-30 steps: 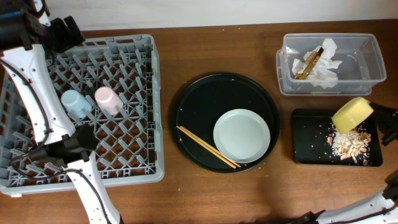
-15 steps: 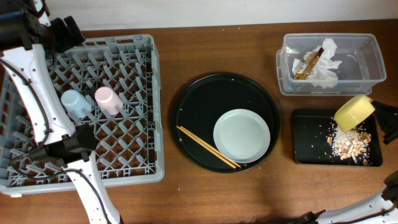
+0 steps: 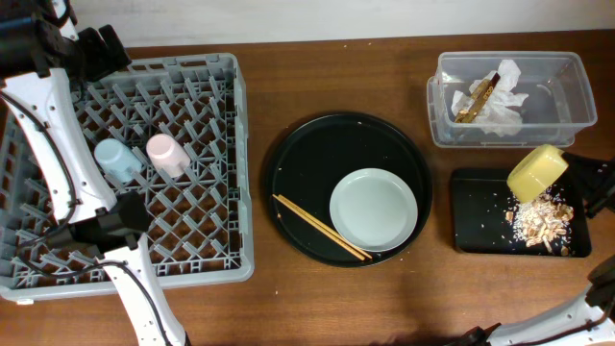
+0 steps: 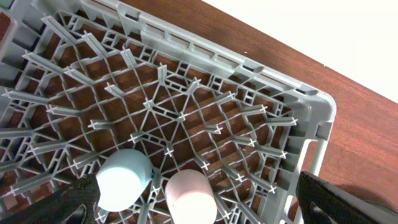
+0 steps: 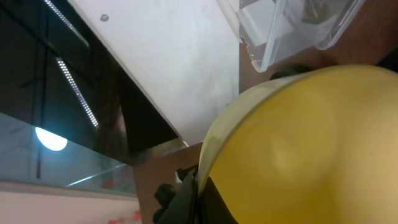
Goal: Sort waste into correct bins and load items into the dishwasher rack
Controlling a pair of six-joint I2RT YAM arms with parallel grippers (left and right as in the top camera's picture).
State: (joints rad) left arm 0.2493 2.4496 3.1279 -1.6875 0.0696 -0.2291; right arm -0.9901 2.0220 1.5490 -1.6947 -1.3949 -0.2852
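Overhead looks down; left wrist shares rack (image 4: 214, 59).

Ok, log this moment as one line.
right gripper: shut on yellow bowl, tilted over black tray | food scraps: in black tray | left gripper: open, over dishwasher rack | plate, chopsticks: on round tray

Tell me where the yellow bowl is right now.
Overhead view, far right: the yellow bowl hangs tilted above the shallow black tray and its food scraps, next to the clear tub.
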